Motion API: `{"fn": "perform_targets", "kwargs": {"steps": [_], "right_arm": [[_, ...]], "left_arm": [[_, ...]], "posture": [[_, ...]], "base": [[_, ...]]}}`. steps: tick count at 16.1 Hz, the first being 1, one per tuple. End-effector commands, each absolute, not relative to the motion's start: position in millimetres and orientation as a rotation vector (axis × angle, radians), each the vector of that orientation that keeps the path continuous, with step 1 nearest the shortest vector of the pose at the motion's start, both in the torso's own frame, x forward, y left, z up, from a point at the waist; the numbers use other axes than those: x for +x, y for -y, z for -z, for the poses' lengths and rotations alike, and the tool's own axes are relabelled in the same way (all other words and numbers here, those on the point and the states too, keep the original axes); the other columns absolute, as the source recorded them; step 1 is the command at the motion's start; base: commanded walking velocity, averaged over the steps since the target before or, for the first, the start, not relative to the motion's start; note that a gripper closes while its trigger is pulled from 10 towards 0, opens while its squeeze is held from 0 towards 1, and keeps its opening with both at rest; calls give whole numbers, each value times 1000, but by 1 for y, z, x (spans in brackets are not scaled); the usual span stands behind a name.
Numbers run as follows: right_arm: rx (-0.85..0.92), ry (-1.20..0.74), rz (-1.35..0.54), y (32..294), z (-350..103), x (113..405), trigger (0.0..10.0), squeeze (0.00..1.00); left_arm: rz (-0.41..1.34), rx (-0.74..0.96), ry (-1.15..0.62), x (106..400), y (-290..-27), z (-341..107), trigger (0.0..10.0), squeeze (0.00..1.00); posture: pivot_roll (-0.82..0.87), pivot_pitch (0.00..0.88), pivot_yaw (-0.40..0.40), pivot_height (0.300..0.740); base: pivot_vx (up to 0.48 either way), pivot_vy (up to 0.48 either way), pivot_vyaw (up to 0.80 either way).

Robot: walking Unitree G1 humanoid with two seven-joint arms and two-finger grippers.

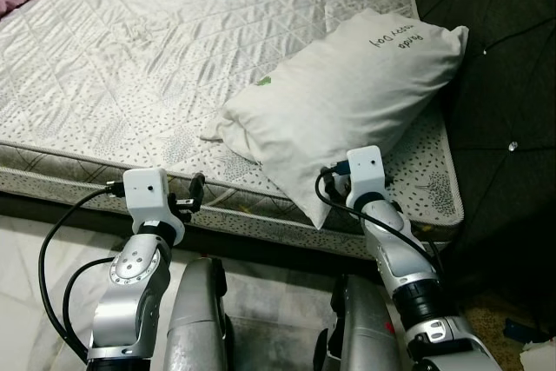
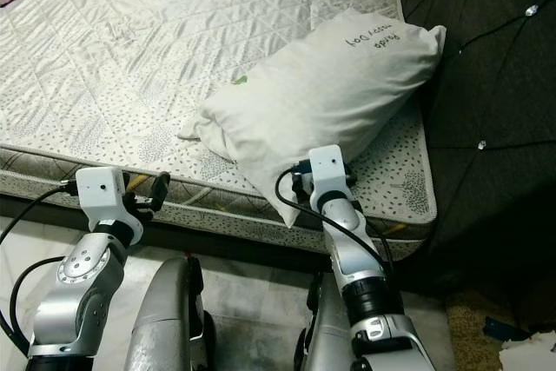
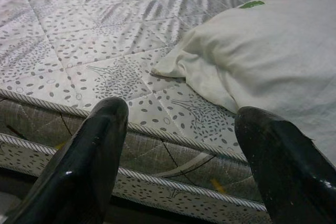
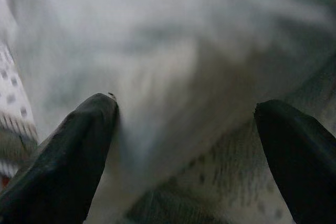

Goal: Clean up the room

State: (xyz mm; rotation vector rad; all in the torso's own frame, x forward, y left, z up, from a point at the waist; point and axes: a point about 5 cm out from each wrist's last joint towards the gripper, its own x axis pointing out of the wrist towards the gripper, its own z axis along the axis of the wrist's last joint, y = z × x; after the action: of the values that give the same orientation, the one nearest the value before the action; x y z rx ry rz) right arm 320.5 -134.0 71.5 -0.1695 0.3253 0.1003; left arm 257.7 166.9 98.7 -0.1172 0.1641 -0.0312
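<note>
Right claw [image 4: 184,150] gapes wide against pillow [image 1: 347,93]; left claw [image 3: 178,150] spread wide before mattress [image 1: 174,58].

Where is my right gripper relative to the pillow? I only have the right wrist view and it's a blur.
Observer: The right gripper is at the near lower corner of the white pillow, jaws open.
Operator: Is the pillow fully on the bed?
Observer: No, that corner hangs over the mattress edge.
Operator: And the left gripper?
Observer: The left gripper is open at the mattress edge, left of the pillow, apart from it.
</note>
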Motion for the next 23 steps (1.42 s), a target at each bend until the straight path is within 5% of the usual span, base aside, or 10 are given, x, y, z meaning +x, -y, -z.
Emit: {"fn": "perform_targets", "kwargs": {"steps": [1, 8, 14, 15, 16, 23], "right_arm": [[-141, -411, -92, 137, -58, 316, 10000, 0], [-97, -365, -170, 111, -79, 344, 10000, 0], [165, -428, -201, 47, -89, 355, 10000, 0], [180, -431, -216, 41, -91, 354, 3569, 0], [204, -431, -231, 35, -92, 354, 0, 0], [223, -466, -189, 39, -83, 353, 0, 0]], "left_arm": [[22, -107, -179, 258, -166, -95, 10000, 0], [17, -117, -178, 261, -165, -94, 10000, 0], [47, -87, -175, 267, -163, -97, 10000, 0], [46, -86, -175, 267, -163, -97, 10000, 0], [45, -83, -174, 267, -163, -97, 10000, 0], [43, -88, -177, 269, -163, -97, 10000, 0]], "posture": [[172, 110, -49, 592], [145, 97, -39, 592], [166, 83, -21, 592], [168, 83, -21, 592], [171, 84, -24, 592], [162, 92, -26, 592]], "base": [[0, 0, 0], [0, 0, 0], [0, 0, 0], [0, 0, 0], [0, 0, 0], [0, 0, 0]]}}
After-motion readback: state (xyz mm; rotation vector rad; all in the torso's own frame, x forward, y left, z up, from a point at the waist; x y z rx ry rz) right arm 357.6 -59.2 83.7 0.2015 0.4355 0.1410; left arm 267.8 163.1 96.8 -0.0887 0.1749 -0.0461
